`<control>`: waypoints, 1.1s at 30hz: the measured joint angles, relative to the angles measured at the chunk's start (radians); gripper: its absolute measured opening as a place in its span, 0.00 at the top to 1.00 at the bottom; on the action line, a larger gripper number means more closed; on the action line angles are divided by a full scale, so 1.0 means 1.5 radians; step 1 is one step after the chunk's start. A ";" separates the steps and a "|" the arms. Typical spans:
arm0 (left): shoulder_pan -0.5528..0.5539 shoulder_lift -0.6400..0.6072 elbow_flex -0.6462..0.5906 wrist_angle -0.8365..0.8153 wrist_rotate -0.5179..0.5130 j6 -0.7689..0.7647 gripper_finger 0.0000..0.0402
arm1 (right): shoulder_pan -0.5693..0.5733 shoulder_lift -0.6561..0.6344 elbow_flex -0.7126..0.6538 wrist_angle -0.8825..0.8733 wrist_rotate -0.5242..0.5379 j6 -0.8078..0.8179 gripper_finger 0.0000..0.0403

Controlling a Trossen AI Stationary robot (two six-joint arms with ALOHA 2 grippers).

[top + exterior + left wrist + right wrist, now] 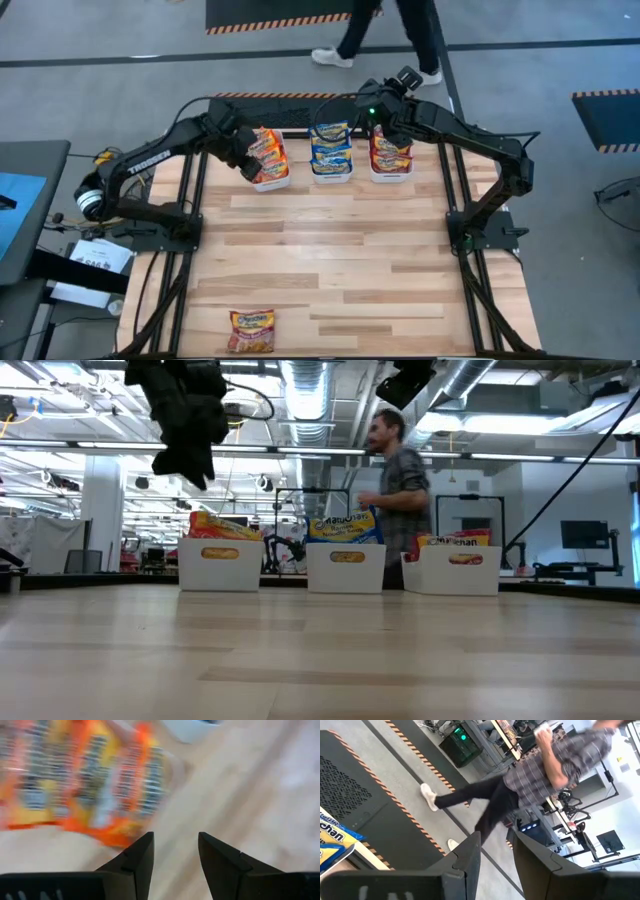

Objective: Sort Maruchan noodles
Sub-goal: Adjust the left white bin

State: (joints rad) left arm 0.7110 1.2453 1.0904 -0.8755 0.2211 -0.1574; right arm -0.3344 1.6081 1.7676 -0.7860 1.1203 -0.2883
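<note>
— Three white bins stand in a row at the far edge of your table. How are they stocked?

— Left bin: orange packets. Middle bin: blue-and-yellow packets. Right bin: dark red packets. In the low view the packets stand up above each rim.

— Any item outside the bins?

— One: a single packet lying flat at the near edge of the table, left of centre, well apart from both arms (its wrapper looks dark red and yellow).

— Where is your left end effector?

— Raised just beside the left bin. Its wrist view shows the two fingers parted by a narrow gap with nothing between them, orange packets close in front.

— And your right end effector?

— Held high above the right bin, tilted away from the table. Fingers likewise a narrow gap apart, gripping nothing; beyond them its wrist view shows the floor and a person in a plaid shirt walking past.

— The person's position otherwise?

— Behind the table's far edge, in the low view between the middle and right bins.
</note>
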 joint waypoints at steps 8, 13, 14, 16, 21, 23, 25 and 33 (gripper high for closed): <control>-0.085 0.031 0.000 -0.010 0.010 -0.031 0.65 | 0.000 0.000 0.000 0.000 -0.001 0.000 0.66; -0.108 0.094 0.000 -0.032 -0.011 -0.017 0.65 | 0.000 0.000 0.000 0.000 -0.001 0.000 0.66; -0.108 0.108 0.000 -0.038 -0.012 -0.012 0.65 | 0.000 0.000 0.000 0.000 -0.001 0.000 0.66; -0.108 0.138 0.000 -0.060 -0.010 0.002 0.65 | 0.000 0.000 0.000 0.000 -0.002 0.000 0.66; -0.112 0.186 -0.001 -0.084 -0.007 0.041 0.65 | 0.000 0.000 0.000 0.000 -0.002 -0.001 0.66; -0.112 0.198 -0.001 -0.080 -0.027 0.051 0.65 | 0.000 0.000 0.000 0.000 -0.002 0.000 0.66; -0.112 0.209 0.000 -0.073 -0.045 0.058 0.65 | 0.000 0.000 0.000 -0.004 -0.002 0.000 0.66; -0.089 0.219 0.000 -0.084 -0.095 0.063 0.65 | 0.000 0.000 0.000 -0.010 -0.002 0.000 0.66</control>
State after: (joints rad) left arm 0.5768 1.5738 1.0901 -1.0010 0.0791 -0.0622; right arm -0.3344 1.6081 1.7676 -0.8005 1.1172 -0.2882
